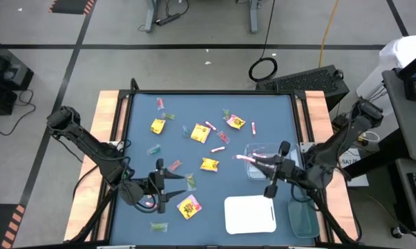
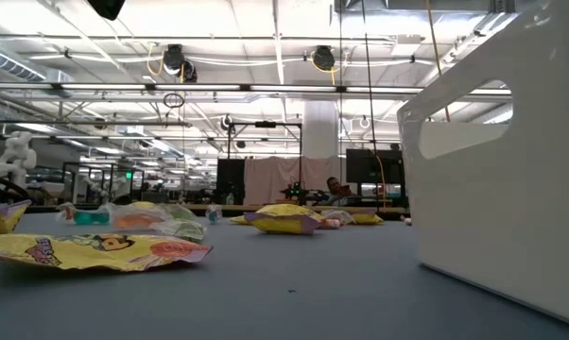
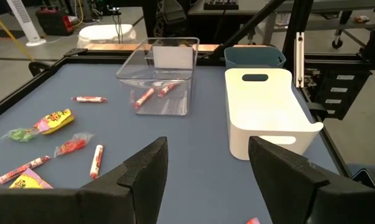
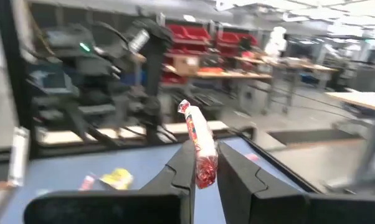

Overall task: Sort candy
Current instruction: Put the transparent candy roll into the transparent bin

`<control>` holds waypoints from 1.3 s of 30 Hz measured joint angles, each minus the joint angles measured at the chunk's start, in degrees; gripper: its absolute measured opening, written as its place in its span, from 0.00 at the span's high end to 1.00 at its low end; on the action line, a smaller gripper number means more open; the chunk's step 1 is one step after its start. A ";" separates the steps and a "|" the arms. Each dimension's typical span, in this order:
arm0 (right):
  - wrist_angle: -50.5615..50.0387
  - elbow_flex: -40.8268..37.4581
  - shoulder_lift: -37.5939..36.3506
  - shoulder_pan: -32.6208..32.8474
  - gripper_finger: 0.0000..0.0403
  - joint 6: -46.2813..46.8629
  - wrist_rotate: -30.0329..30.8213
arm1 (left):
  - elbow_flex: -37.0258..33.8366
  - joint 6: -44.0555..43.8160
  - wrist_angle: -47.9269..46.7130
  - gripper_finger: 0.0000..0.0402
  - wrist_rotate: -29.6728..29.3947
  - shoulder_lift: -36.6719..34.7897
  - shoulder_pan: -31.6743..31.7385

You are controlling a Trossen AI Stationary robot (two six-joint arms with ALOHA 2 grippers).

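Candy lies scattered over the blue table: yellow packets, pink-red sticks and small green pieces. My right gripper hangs over the clear tray at the table's right, shut on a pink-red stick. Two more sticks lie on that tray's floor. My left gripper hovers open near the front left with nothing between its fingers, a yellow packet just beside it. My right gripper pinches the stick by one end between its two fingers. The fingers lie level and point toward the table's left. The stick juts forward out of them, nearly level, with its twisted far end free, lifted clear of tray and table.
A white handled tray stands at the front right, with a green-tinted tray beside it at the table's right edge. In the low view the white tray fills the right side and a yellow packet lies close by.
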 joint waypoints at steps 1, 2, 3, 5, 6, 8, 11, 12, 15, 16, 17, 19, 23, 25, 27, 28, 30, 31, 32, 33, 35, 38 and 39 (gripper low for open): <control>-2.91 0.00 -0.76 0.00 0.90 1.61 0.70 | 0.00 0.00 0.00 0.43 0.00 0.00 0.00; -6.28 0.00 -1.58 0.00 0.90 3.71 1.38 | 0.00 0.02 0.00 0.43 0.00 0.00 0.00; -9.42 0.00 -2.41 0.00 0.90 6.07 1.81 | 0.00 0.18 0.00 0.43 0.00 0.00 0.00; -15.73 0.00 -4.16 0.00 0.90 11.59 1.89 | 0.00 0.46 0.00 0.43 0.01 0.00 0.00; -18.89 0.00 -4.97 0.00 0.90 14.87 1.75 | 0.00 0.48 0.00 0.43 0.00 0.00 0.00; -25.90 0.00 -6.35 0.00 0.90 21.74 1.23 | 0.00 0.68 0.00 0.43 0.00 -0.01 0.00; -37.11 0.00 -8.13 -0.01 0.90 32.85 -2.09 | 0.00 1.96 0.04 0.43 -0.06 0.00 -0.01; -40.69 0.00 -8.61 -0.08 0.90 36.89 -3.79 | 0.00 1.98 0.04 0.43 -0.28 0.00 0.03; -50.41 0.00 -9.08 -0.63 0.90 47.88 -11.17 | 0.00 2.10 0.04 0.43 -1.14 0.00 0.38; -53.18 0.00 -9.08 -0.82 0.90 50.75 -14.03 | 0.00 2.08 0.04 0.43 -1.15 0.00 0.66; -55.63 0.00 -9.06 -0.92 0.90 53.32 -16.97 | 0.00 2.08 0.03 0.43 -1.18 0.00 1.00; -59.81 0.00 -8.74 -1.21 0.90 57.27 -21.82 | 0.00 2.08 0.02 0.43 -1.24 0.00 1.69; -66.60 0.00 -8.47 -1.25 0.90 63.32 -27.72 | 0.00 2.08 0.04 0.43 -1.27 0.00 3.13; -69.51 0.00 -8.47 -1.27 0.90 65.42 -28.51 | 0.00 1.93 0.02 0.43 -1.27 0.00 3.67; -72.85 0.00 -8.47 -1.27 0.90 67.10 -28.57 | 0.00 1.62 0.04 0.43 -1.25 0.00 4.20; -74.56 0.00 -8.44 -1.27 0.90 68.02 -28.57 | 0.00 1.52 0.04 0.43 -1.23 0.00 4.29; -77.74 0.00 -7.79 -1.27 0.90 70.31 -28.38 | 0.00 1.53 0.15 0.43 -0.79 0.00 4.29; -79.11 0.00 -7.29 -1.27 0.90 71.60 -28.43 | 0.00 1.51 0.23 0.43 -0.31 0.00 4.27; -80.21 0.00 -6.72 -1.27 0.90 72.80 -28.49 | 0.00 1.51 0.22 0.43 0.10 0.00 4.26; -81.05 0.00 -6.01 -1.27 0.90 73.81 -28.52 | 0.00 1.51 0.22 0.43 0.43 0.00 4.22; -81.96 0.00 -4.30 -1.27 0.90 75.07 -28.59 | 0.00 1.53 0.22 0.43 0.50 0.00 4.20; -82.09 0.00 -1.69 -1.29 0.90 75.44 -28.71 | 0.00 1.53 0.22 0.43 0.52 0.00 4.24; -82.11 0.00 -0.83 -1.33 0.90 75.83 -28.72 | 0.00 1.53 0.21 0.43 0.52 0.00 4.24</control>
